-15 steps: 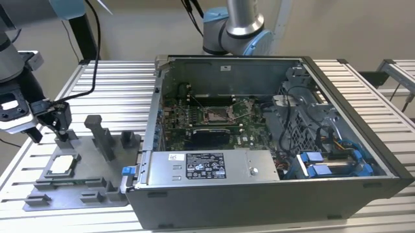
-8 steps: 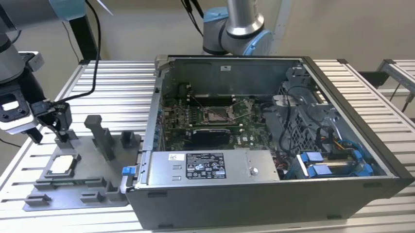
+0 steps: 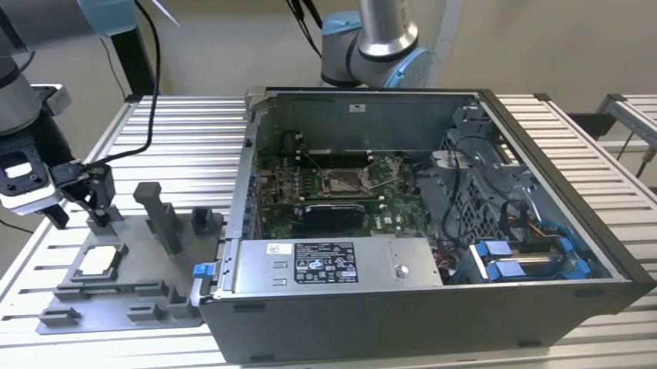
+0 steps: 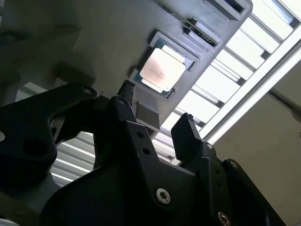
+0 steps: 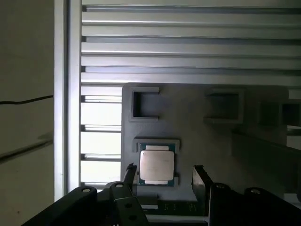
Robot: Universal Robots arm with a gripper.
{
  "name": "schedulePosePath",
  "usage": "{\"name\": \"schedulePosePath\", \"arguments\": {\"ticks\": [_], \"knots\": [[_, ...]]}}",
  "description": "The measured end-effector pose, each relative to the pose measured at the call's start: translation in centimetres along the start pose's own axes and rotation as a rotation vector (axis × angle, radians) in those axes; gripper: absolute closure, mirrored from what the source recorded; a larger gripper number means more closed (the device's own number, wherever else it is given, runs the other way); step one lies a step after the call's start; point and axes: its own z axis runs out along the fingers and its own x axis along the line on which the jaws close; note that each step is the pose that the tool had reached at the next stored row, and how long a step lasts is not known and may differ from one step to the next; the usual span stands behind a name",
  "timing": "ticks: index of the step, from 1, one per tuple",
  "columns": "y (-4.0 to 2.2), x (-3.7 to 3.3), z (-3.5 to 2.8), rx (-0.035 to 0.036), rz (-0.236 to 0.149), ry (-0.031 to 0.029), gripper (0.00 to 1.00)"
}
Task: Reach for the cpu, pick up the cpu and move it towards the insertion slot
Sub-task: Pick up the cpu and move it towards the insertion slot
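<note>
The cpu (image 3: 98, 261) is a small square chip with a pale silvery top. It lies flat in a recess of the grey plastic tray (image 3: 123, 307) at the exterior view's left. My gripper (image 3: 77, 209) hangs above the tray, a little behind the chip. Both wrist views show the cpu (image 4: 162, 70) (image 5: 156, 165) beyond the two black fingers (image 4: 187, 123) (image 5: 198, 172). The gripper (image 5: 163, 169) is open, and the fingers stand apart with nothing between them. The insertion slot (image 3: 339, 182) is a silver-framed socket on the green board inside the open computer case.
The open computer case (image 3: 431, 307) takes up the middle and right of the slatted metal table (image 3: 185, 138). Upright grey blocks (image 3: 161, 215) rise from the tray between my gripper and the case. A second arm's base (image 3: 375, 42) stands behind the case.
</note>
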Motion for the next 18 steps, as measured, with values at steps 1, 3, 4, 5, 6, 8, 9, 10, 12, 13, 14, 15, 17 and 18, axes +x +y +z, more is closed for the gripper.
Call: {"name": "schedulePosePath", "arguments": {"ticks": [1,3,4,5,6,8,9,10,12,13,14,15,17,18], "knots": [[0.00,0.00,0.05,0.0000,0.000,0.0001,0.00],[-0.01,0.00,0.14,0.0000,0.000,0.0001,0.00],[-0.01,0.00,0.19,0.0001,0.000,0.0001,0.00],[-0.01,0.00,0.23,0.0001,0.000,0.0001,0.00],[-0.01,0.00,0.27,0.0001,0.000,0.0002,0.00],[-0.01,0.00,0.38,0.0000,0.000,0.0000,0.00],[-0.02,0.00,0.45,0.0000,0.000,0.0000,0.00],[-0.02,0.00,0.50,0.0001,0.000,0.0001,0.00],[-0.02,0.00,0.62,0.0000,0.000,0.0001,0.00],[-0.02,0.00,0.68,0.0000,0.000,0.0001,0.00],[-0.02,0.00,0.73,0.0000,0.000,0.0001,0.00],[-0.03,0.00,0.78,0.0001,0.000,0.0002,0.00],[-0.03,0.00,0.89,0.0001,0.000,0.0001,0.00],[-0.03,0.00,0.94,0.0001,0.000,0.0001,0.00]]}}
